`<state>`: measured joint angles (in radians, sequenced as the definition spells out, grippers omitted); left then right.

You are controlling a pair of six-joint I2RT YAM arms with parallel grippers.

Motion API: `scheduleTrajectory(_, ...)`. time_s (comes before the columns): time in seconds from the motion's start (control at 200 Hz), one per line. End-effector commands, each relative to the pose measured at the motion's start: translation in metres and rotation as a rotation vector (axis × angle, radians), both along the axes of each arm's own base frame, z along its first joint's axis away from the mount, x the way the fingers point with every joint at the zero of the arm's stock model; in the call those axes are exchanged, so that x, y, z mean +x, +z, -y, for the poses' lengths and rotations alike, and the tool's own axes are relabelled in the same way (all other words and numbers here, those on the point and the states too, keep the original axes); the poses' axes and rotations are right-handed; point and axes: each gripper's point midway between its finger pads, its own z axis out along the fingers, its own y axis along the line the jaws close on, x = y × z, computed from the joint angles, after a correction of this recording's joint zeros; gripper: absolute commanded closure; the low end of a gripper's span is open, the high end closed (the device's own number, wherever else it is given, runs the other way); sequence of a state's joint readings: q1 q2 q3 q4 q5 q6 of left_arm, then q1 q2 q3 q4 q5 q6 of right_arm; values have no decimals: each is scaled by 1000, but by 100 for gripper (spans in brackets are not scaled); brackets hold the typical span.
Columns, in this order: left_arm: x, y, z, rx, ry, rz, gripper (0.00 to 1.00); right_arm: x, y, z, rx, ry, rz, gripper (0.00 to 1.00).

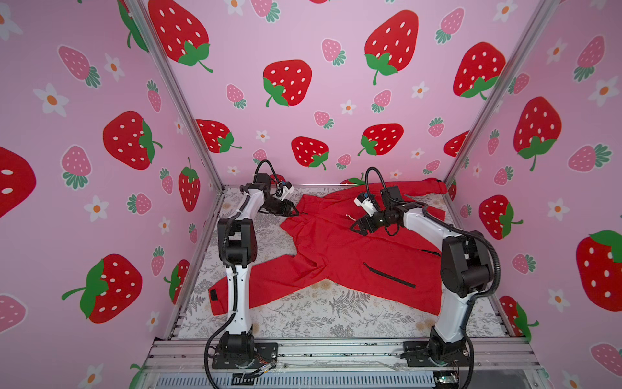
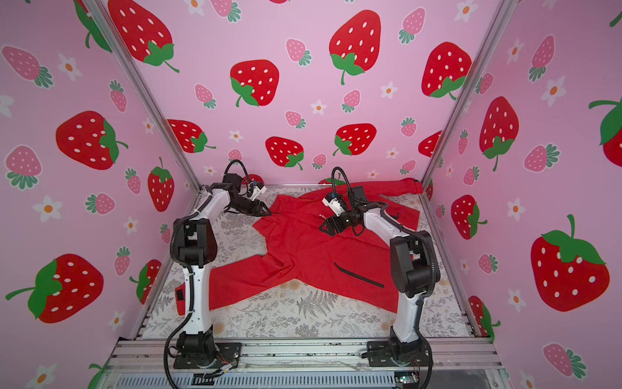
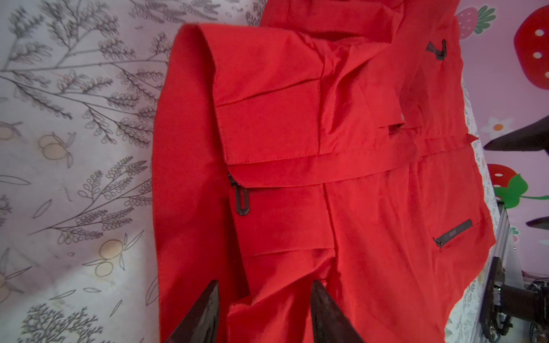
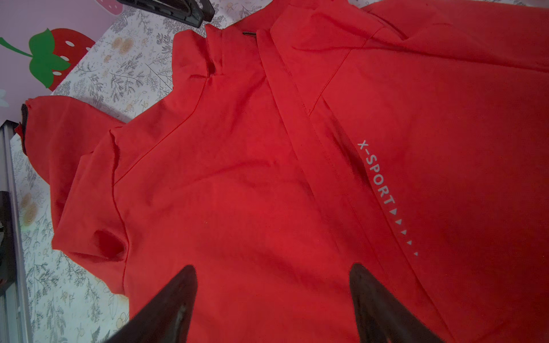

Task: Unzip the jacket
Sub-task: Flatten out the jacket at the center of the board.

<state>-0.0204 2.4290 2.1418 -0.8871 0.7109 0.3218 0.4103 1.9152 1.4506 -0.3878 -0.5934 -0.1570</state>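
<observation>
The jacket (image 1: pixel 336 262) lies flat across the table (image 1: pixel 303 323), one sleeve reaching toward 8 o'clock. The right hand (image 1: pixel 356 230), fingers wide, is over the chest lettering (image 4: pixel 377 178). Farther off, at 11 o'clock, the left hand (image 1: pixel 296 213), half spread and empty, is near the collar's zipper pull (image 3: pixel 242 202).

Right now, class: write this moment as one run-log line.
jacket: spread out, zipped | zipper pull: at collar, untouched | left claw: open, near pull | right claw: open, over chest
</observation>
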Motion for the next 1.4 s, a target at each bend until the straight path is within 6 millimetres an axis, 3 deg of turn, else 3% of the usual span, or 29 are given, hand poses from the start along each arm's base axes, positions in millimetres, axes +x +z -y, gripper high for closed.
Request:
scheduleTrajectory(0.0, -6, -4, 0, -9, -23, -15, 45, -3, 10, -9, 14, 37, 9, 19)
scheduleTrajectory(0.1, -4, -7, 0, -13, -18, -17, 44, -6, 10, -11, 16, 41, 8, 19)
scheduleTrajectory(0.19, -11, -6, 8, -54, -44, -38, 51, -7, 9, -12, 21, 41, 9, 19)
scheduleTrajectory(0.31, -33, 4, 19, -90, -96, -96, 87, -7, 2, -15, -4, 38, 13, 19)
scheduleTrajectory(0.335, -38, 5, 20, -90, -99, -106, 100, -8, 1, -17, -15, 42, 16, 20)
scheduleTrajectory(0.445, -62, 5, 28, -53, -98, -113, 100, -11, -6, -25, -43, 54, 30, 20)
scheduleTrajectory(0.59, -70, 4, 23, -5, -15, -49, 100, -20, -14, -44, -53, 88, 48, 22)
scheduleTrajectory(0.701, -77, -10, 12, 60, 37, -110, 100, -30, -27, -60, -63, 115, 30, 24)
scheduleTrajectory(0.881, -99, -33, 16, 127, 64, -250, 100, -39, -42, -76, -112, 114, 22, 27)
scheduleTrajectory(1.081, -109, -42, 14, 185, 174, -252, 100, -20, -26, -90, -83, 102, 116, 38)
scheduleTrajectory(1.226, -122, -63, 15, 284, 133, -274, 100, -2, -16, -106, -47, 142, 243, 41)
scheduleTrajectory(1.396, -129, -64, 26, 248, 166, -305, 100, 13, -24, -120, -71, 200, 329, 42)
